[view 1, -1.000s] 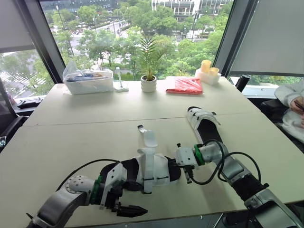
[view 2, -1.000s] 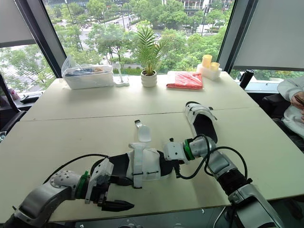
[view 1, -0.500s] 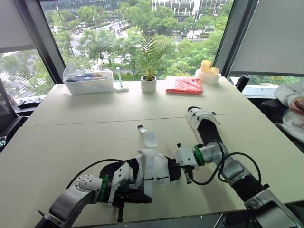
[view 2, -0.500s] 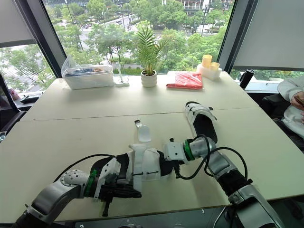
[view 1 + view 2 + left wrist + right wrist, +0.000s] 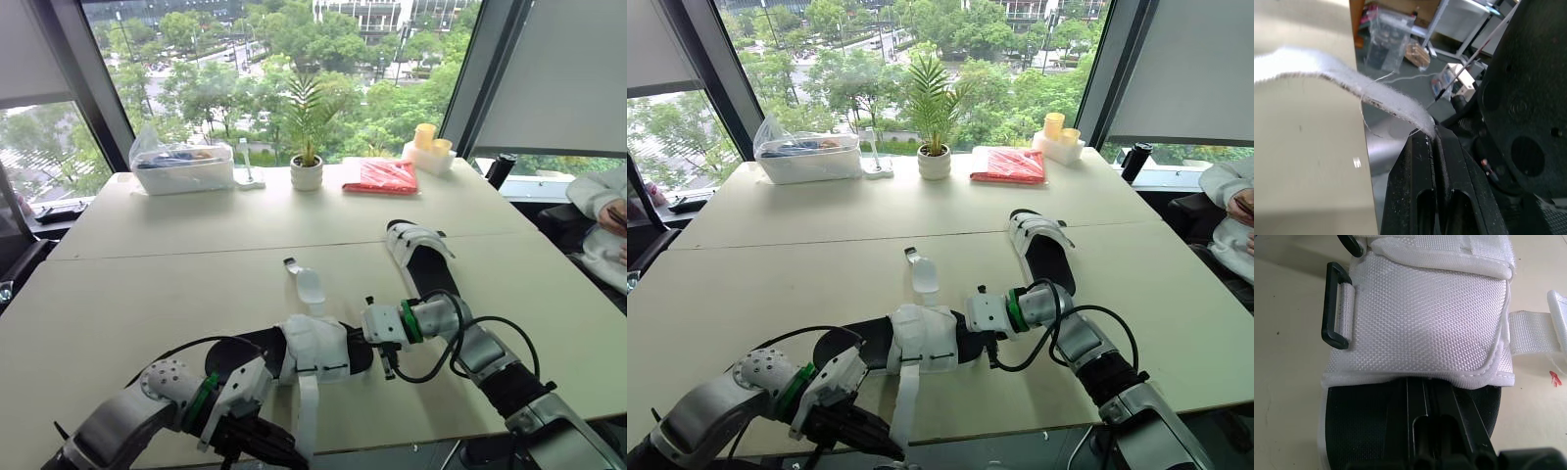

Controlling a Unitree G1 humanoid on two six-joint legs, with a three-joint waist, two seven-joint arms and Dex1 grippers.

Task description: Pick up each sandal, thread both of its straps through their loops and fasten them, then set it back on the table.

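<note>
Sandal strap (image 5: 1376, 95) sits pinched in left hand (image 5: 1431, 139); closed right hand (image 5: 1426, 387) touches sole (image 5: 1361, 421).

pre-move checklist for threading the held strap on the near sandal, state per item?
1. Left gripper has the strap: ok, jaws shut on its tip.
2. Right gripper steadies the sandal: cannot tell; jaws closed, lying along the black sole.
3. Strap through loop: ok, held strap runs through it.
4. Second strap fastened: not ok, lies open on the table.
5. Other sandal out of the way: ok, apart from the near one.
</note>
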